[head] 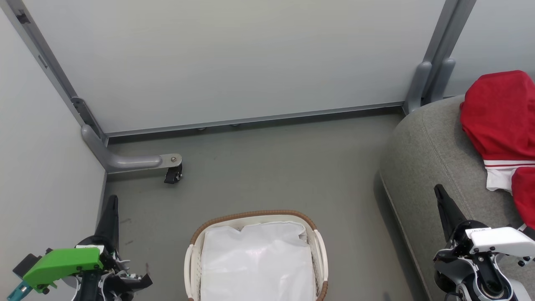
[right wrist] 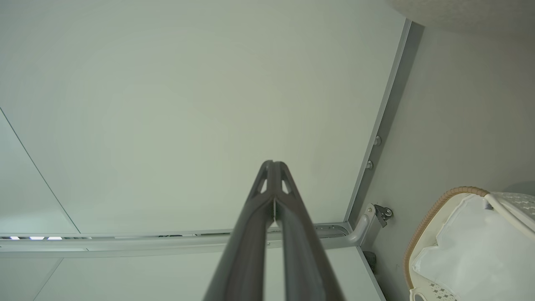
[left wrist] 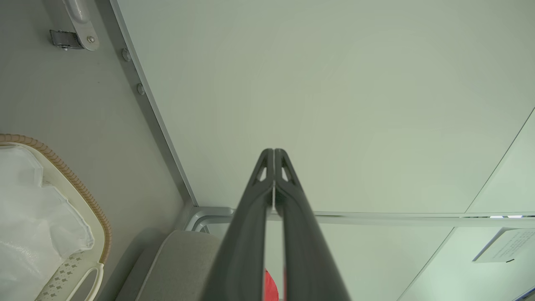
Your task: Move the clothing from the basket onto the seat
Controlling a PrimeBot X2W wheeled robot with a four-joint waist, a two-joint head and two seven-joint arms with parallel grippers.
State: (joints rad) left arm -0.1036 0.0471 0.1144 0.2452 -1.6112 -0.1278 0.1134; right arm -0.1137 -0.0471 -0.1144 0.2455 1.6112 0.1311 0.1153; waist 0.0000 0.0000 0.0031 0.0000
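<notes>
Claws clenched, empty: left claw (head: 111, 205), right claw (head: 439, 192), fingers pointing forward. basket (head: 250, 215) on floor between them, holding white liner (head: 257, 259). clothing (head: 497, 113) lies on seat (head: 426, 159) at far right, long axis near-to-far, white-striped hem nearest.

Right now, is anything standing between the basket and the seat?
Nothing visible does: just floor lies between the basket and the seat. The clothing already lies on the seat.
</notes>
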